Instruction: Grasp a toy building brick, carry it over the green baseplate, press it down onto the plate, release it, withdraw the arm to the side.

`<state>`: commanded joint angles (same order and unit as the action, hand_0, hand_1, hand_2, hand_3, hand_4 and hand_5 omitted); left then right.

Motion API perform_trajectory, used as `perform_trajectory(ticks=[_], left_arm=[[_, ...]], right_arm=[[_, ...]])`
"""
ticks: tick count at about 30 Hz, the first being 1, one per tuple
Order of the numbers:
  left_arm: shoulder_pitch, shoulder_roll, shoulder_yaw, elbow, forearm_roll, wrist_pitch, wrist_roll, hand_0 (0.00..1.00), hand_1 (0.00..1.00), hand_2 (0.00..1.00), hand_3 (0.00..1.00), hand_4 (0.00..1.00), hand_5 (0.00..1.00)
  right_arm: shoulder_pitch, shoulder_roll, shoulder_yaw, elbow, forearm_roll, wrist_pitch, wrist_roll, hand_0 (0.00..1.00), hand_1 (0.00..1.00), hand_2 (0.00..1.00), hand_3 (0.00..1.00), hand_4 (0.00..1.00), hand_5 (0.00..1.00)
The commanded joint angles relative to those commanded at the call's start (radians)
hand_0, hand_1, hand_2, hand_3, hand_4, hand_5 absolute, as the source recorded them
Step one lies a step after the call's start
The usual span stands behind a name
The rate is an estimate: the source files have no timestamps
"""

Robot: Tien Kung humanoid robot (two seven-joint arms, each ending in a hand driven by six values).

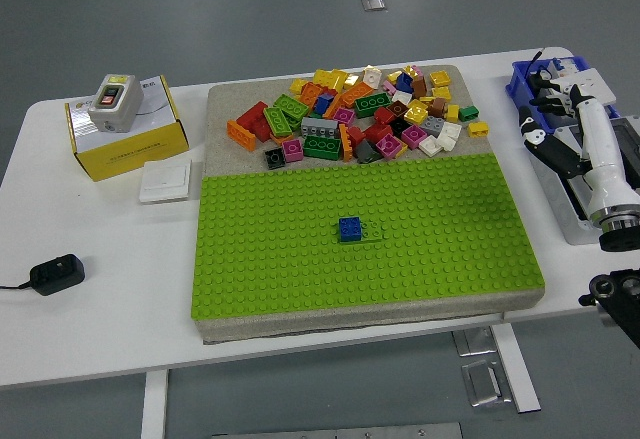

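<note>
One small blue square toy brick (349, 226) sits on top of a flat green brick (361, 234), and both are pressed on the bright green studded baseplate (440, 229), a little left of its middle. The baseplate lies on a grey foam-like mat (222, 105) that covers the centre of the white table (100, 279). On the far part of this mat, just beyond the far edge of the baseplate, is a loose pile of many small toy bricks (360, 114) in yellow, red, green, orange, pink, white, blue and black; they lie mixed and some rest on others. The robot's right hand (552, 137), with black fingers and a white forearm, is at the right edge of the table, well apart from the baseplate and from the pile. Its fingers are relaxed and a little spread, and they hold nothing. The hand hangs over a white tray (575, 224), and near it, at the far right corner, is a blue plastic bin (522, 71). On the left part of the table stands a yellow cardboard box (130, 149) with a grey switch box with a red button (113, 102) on top. Just beside the yellow box lies a flat white square plate (165, 180). Near the left edge lies a black power adapter (56, 273) with its cable.
</note>
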<state>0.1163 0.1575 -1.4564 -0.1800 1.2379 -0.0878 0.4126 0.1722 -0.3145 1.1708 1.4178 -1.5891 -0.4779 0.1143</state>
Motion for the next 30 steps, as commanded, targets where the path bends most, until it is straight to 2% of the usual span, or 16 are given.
perform_trajectory(ticks=[1,2,7,8,17,23,30], left_arm=[[-0.002,0.001,0.002,0.0,0.0,0.002,-0.002,0.712,0.734,0.735,0.758,0.403,0.465],[-0.004,0.002,0.008,0.0,-0.005,0.005,-0.005,0.707,0.736,0.738,0.729,0.34,0.472],[-0.01,0.0,0.015,0.0,-0.006,0.008,-0.009,0.707,0.736,0.738,0.729,0.34,0.472],[-0.01,-0.001,0.012,0.0,0.0,0.007,-0.008,0.704,0.735,0.739,0.714,0.313,0.472],[-0.031,0.002,0.002,0.0,0.024,0.013,-0.022,0.701,0.735,0.737,0.713,0.319,0.479],[-0.026,0.002,0.01,0.0,0.001,0.025,-0.027,0.707,0.734,0.735,0.715,0.327,0.475],[-0.032,0.002,0.002,0.0,0.004,0.032,-0.03,0.707,0.732,0.734,0.717,0.339,0.476]], right_arm=[[-0.004,0.002,-0.002,0.0,0.002,-0.002,0.002,0.737,0.677,0.576,0.78,0.619,0.463],[-0.012,0.006,-0.006,0.0,0.005,-0.004,0.005,0.736,0.681,0.617,0.782,0.625,0.465],[-0.024,0.03,-0.021,0.001,0.007,-0.014,0.018,0.736,0.681,0.617,0.782,0.625,0.465],[-0.025,0.037,-0.027,0.001,0.008,-0.018,0.023,0.728,0.684,0.661,0.784,0.64,0.468],[-0.039,0.027,-0.032,0.01,0.015,-0.035,0.046,0.725,0.684,0.658,0.784,0.641,0.468],[-0.052,0.053,0.033,0.017,0.001,-0.042,0.053,0.717,0.679,0.653,0.78,0.64,0.471],[-0.041,0.057,0.035,0.024,-0.01,-0.042,0.051,0.716,0.675,0.649,0.776,0.643,0.474]])
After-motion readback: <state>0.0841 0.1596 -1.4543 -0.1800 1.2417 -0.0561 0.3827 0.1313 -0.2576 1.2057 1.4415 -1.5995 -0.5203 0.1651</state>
